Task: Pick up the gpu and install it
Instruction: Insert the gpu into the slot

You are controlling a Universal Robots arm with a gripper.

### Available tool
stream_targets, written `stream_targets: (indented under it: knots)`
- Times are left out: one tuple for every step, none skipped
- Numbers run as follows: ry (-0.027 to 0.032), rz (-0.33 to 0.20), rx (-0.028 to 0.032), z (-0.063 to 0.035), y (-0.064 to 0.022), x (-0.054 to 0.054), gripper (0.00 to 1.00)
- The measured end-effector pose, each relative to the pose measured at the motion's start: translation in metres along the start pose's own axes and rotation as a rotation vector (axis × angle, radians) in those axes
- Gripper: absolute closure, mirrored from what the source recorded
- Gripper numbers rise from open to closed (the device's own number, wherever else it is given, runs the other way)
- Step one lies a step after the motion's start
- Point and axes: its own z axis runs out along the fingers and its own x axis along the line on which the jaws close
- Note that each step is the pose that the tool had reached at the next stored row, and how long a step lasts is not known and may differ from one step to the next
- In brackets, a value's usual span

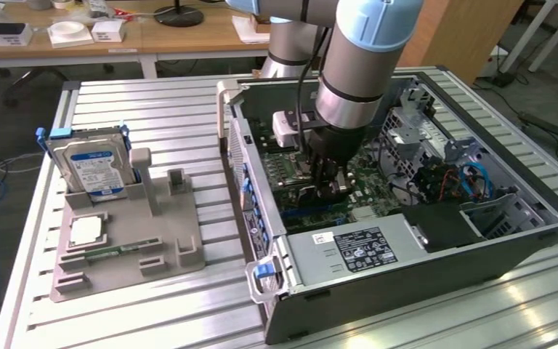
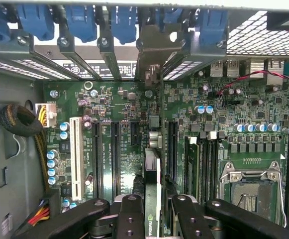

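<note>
Exterior view, left to right. Grey plastic parts holder (image 1: 128,240) sitting at 9 o'clock on slatted metal table (image 1: 163,109), carrying silver hard drive with blue-white label (image 1: 90,169) upright. Open black computer case (image 1: 405,218) lying centre to 3 o'clock. Blue-grey robot arm (image 1: 362,58) reaching down into case from 12 o'clock. Black gripper (image 1: 325,185) hanging low over green motherboard (image 1: 376,189). Wrist view: fingers (image 2: 130,219) clamping thin edge-on gpu card (image 2: 151,189) between them, card standing upright over motherboard slots, its silver bracket (image 2: 151,50) meeting case's rear slot row at 12 o'clock.
</note>
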Motion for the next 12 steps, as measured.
stream_targets:
  knots:
    - [-0.0001,0.000,0.0000,0.0001,0.0000,0.0000,0.74]
    - [-0.0004,0.000,-0.0001,0.0002,0.0000,0.0001,0.74]
    - [-0.0007,0.000,-0.0001,0.0004,0.0001,0.0001,0.74]
    - [-0.0009,0.000,0.0000,0.0005,0.0001,0.0001,0.74]
    - [-0.0011,0.000,0.0001,0.0006,0.0001,0.0001,0.74]
    - [-0.0014,0.000,0.0002,0.0006,0.0002,0.0000,0.74]
    - [-0.0015,0.000,0.0002,0.0006,0.0002,0.0000,0.74]
    - [-0.0017,0.000,0.0000,0.0007,0.0002,0.0000,0.74]
    - [-0.0017,0.000,0.0000,0.0007,0.0002,0.0000,0.74]
    - [-0.0017,0.000,-0.0001,0.0007,0.0002,0.0000,0.74]
    - [-0.0017,0.000,0.0000,0.0007,0.0002,0.0000,0.74]
    - [-0.0017,0.000,-0.0001,0.0007,0.0002,0.0000,0.74]
